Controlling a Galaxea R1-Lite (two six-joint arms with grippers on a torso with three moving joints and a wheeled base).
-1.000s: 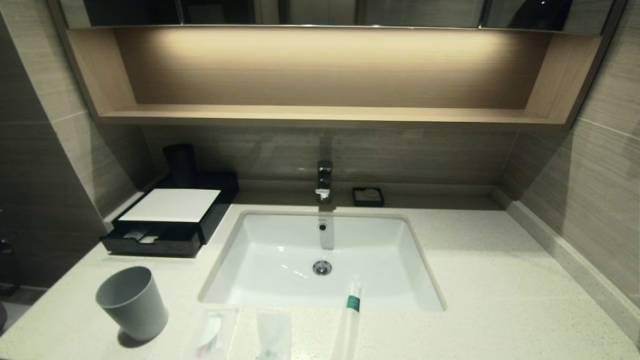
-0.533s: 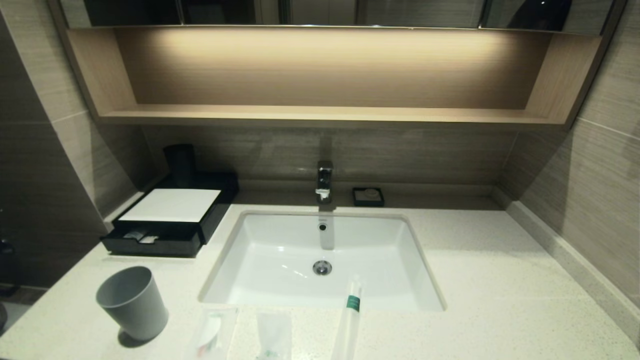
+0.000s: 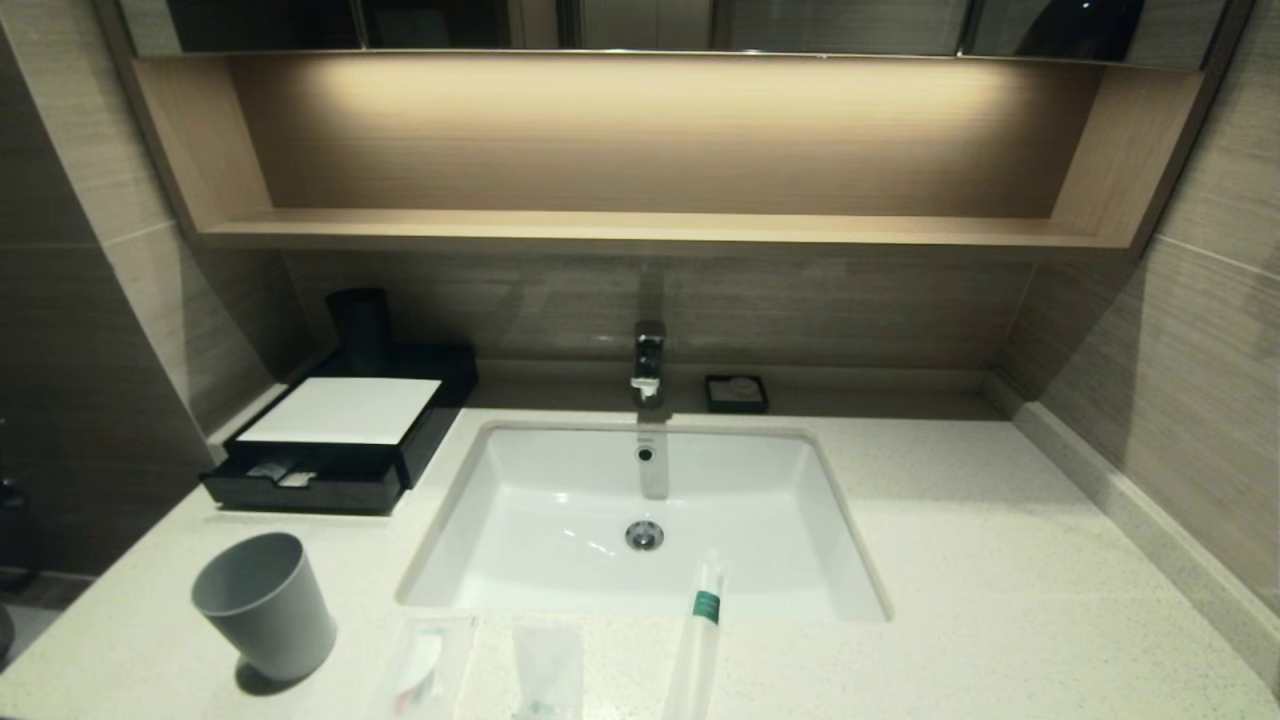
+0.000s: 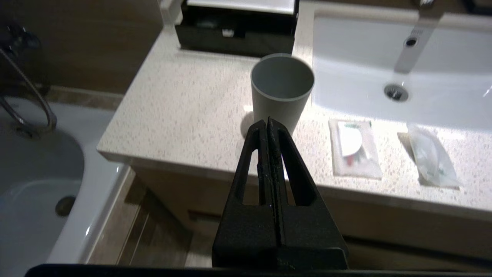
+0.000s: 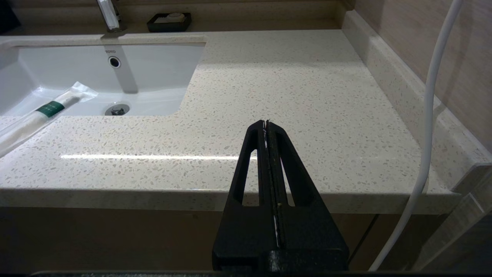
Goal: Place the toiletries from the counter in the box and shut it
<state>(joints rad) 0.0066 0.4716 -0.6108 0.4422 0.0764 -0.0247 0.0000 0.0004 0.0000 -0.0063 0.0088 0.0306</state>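
Note:
The black box (image 3: 345, 440) with a white top panel stands at the counter's (image 3: 980, 560) back left, its drawer pulled out. Three wrapped toiletries lie along the counter's front edge: a flat sachet (image 3: 425, 665) (image 4: 355, 148), a second sachet (image 3: 547, 670) (image 4: 432, 156) and a long white stick pack with a green band (image 3: 700, 630) (image 5: 42, 115), one end over the sink rim. My left gripper (image 4: 268, 121) is shut and empty, held off the counter's front edge before the grey cup. My right gripper (image 5: 267, 123) is shut and empty, off the front edge at the right. Neither shows in the head view.
A pale grey cup (image 3: 265, 605) stands at the front left. The white sink (image 3: 645, 520) with a faucet (image 3: 648, 365) fills the middle. A small black soap dish (image 3: 737, 393) sits behind it. A wooden shelf (image 3: 640, 230) hangs above. A white cable (image 5: 426, 134) hangs by the right wall.

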